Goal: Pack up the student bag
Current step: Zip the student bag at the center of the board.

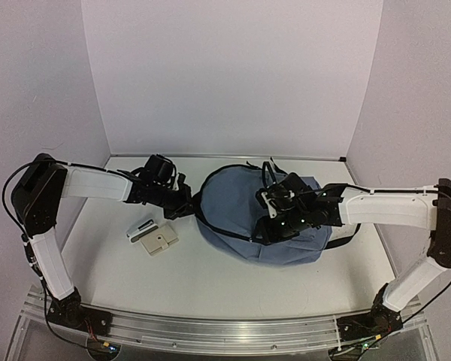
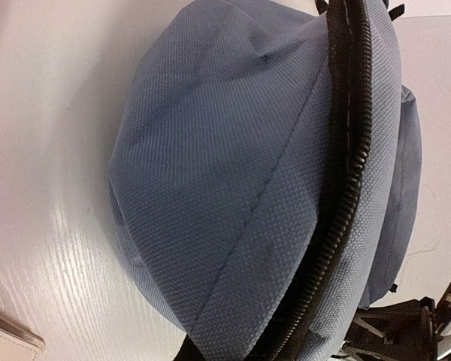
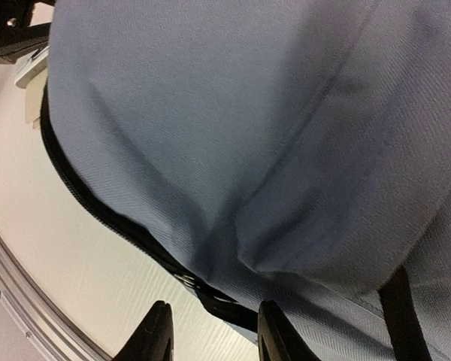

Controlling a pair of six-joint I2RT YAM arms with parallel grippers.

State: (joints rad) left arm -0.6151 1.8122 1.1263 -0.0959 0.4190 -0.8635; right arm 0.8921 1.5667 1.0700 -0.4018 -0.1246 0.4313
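1. The student bag (image 1: 237,195) lay on the table (image 1: 210,289), centre to right, its black zipper (image 2: 346,188) curving round the side; I could not tell whether it was fully closed
2. The left gripper (image 1: 182,207) was clenched at the bag's left edge. Its own camera showed only fabric and zipper up close, so I could not say whether it had cloth pinched or nothing at all
3. The right gripper (image 3: 214,320) sat over the top of the bag with its fingers parted, the zipper band running between them and the metal pull (image 3: 186,280) just beyond the tips. I saw nothing clamped
4. A small grey-white gadget (image 1: 140,229) and a flat beige case (image 1: 159,242) lay side by side left of the bag, outside it, so I judged opening the bag was the step in hand
5. What worried me: if the left jaws held no cloth, the soft bag would slide on the glossy table once the right arm pulled
6. The right fingers might also close on the band instead of the pull — then they would slip off, or bunch fabric into the teeth and jam the zipper
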